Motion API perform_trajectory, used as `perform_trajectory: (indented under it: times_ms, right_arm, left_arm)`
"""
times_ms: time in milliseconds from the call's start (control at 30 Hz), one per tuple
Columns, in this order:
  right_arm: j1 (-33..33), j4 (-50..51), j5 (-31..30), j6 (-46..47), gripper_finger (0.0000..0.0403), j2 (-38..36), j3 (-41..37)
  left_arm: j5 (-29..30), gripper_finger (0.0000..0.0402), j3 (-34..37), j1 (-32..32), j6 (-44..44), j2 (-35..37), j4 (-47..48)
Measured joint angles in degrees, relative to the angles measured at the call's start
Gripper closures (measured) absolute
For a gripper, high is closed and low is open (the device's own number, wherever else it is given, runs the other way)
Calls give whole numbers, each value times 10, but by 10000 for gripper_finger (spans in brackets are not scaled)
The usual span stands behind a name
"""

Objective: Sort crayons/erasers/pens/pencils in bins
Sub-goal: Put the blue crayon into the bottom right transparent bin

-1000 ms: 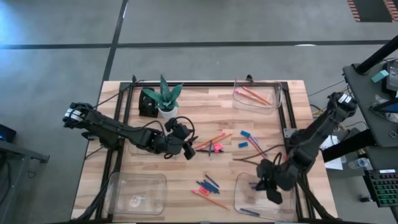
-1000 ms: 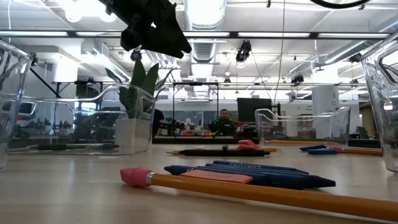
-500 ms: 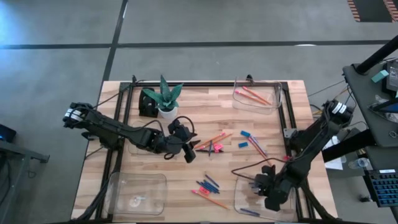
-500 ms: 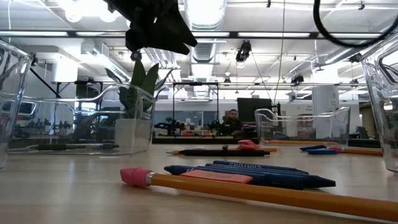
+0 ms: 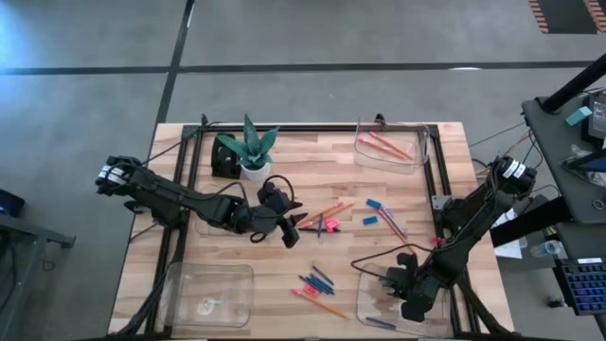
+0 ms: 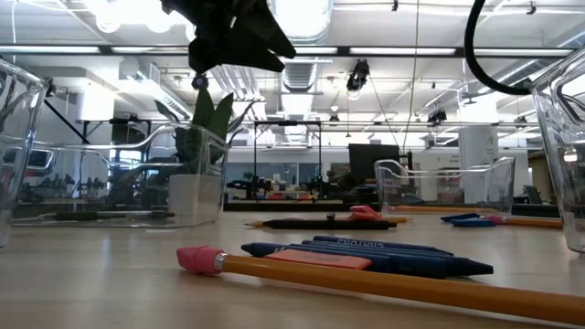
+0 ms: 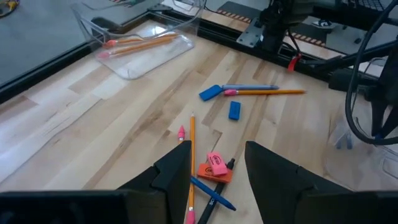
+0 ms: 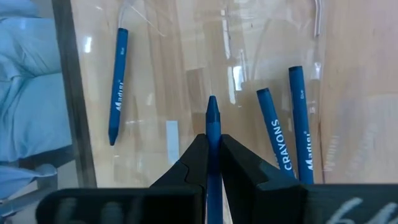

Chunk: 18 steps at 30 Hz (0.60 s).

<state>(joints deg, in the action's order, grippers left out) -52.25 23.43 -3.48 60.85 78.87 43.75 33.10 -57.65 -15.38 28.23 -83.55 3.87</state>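
Note:
My right gripper is shut on a blue crayon and stands low over the near-right bin. Three blue crayons lie in that bin. My left gripper hangs open above the table's middle, over a small heap of pink erasers, an orange pencil and a dark pen. It touches none of them. Two blue erasers lie farther right. The far-right bin holds pencils. My right gripper pinches the blue crayon's shaft between its two fingers. The crayon runs along the fingers, and its pointed end sticks out past them. The fingers slant steeply down into the bin. I cannot tell whether the point touches the bin's floor.
More blue crayons and a pencil lie near the front edge between the two near bins. The near-left bin and a bin under my left arm stand on the left. A potted plant stands at the back left.
My right gripper has gone down and toward the table's near edge into the near-right bin, still shut on the blue crayon. My left gripper has stayed in place and turned a little.

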Motion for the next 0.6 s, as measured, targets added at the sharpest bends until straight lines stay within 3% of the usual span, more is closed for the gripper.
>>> perform_trajectory:
  times_ms: [600]
  right_arm:
    - [0,-2,-14,-6,378,8,-34]
  left_arm:
    - [0,265,0,0,0,0,0]
